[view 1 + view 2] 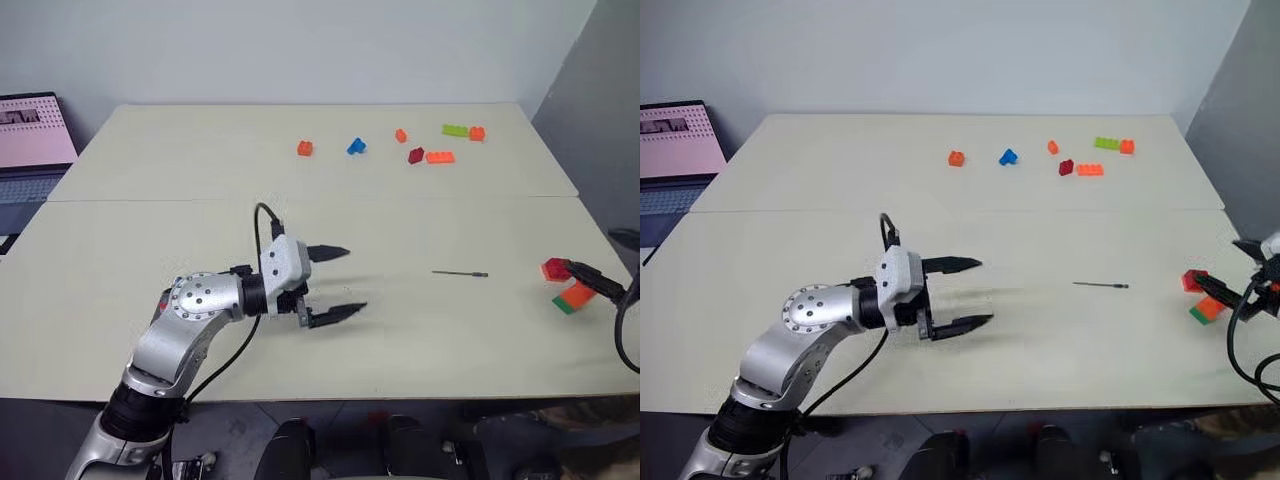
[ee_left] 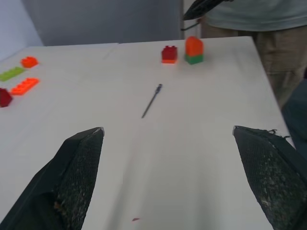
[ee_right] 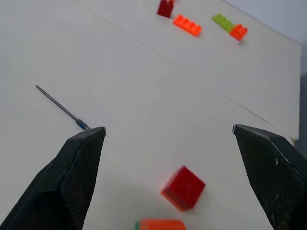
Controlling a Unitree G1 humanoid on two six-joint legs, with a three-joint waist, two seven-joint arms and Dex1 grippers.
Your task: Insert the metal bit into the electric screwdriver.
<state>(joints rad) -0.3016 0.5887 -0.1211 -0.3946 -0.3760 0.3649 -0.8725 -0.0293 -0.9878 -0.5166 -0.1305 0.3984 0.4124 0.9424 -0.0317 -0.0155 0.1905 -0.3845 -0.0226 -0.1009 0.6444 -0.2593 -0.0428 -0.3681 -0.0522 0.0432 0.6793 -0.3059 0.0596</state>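
Pale counter, plain wall behind, laptop off the left edge. Scattered toy bricks along the far side, red brick and orange-green brick near the right edge.

Metal bit lying flat on bare counter, right of centre, between the two arms, well apart from everything. Same bit in left wrist view, straight ahead of that arm's fingers. Electric screwdriver: can't place it on the counter.

Left gripper hovering above the counter left of the bit, fingers spread wide, holding nothing. Right gripper fingers also spread wide and empty, bit just off one tip, red brick between and beyond them.

Handling, as a guess: bit looks very thin, stiff, light, smooth metal. Likely to roll or skid if nudged, hard to lift off a flat surface. Best taken mid-shaft, fingers closing across the rod from above, leaving one end free for insertion. Pinch near an end probably pivots it. Low damage risk; main risk is flicking it away.
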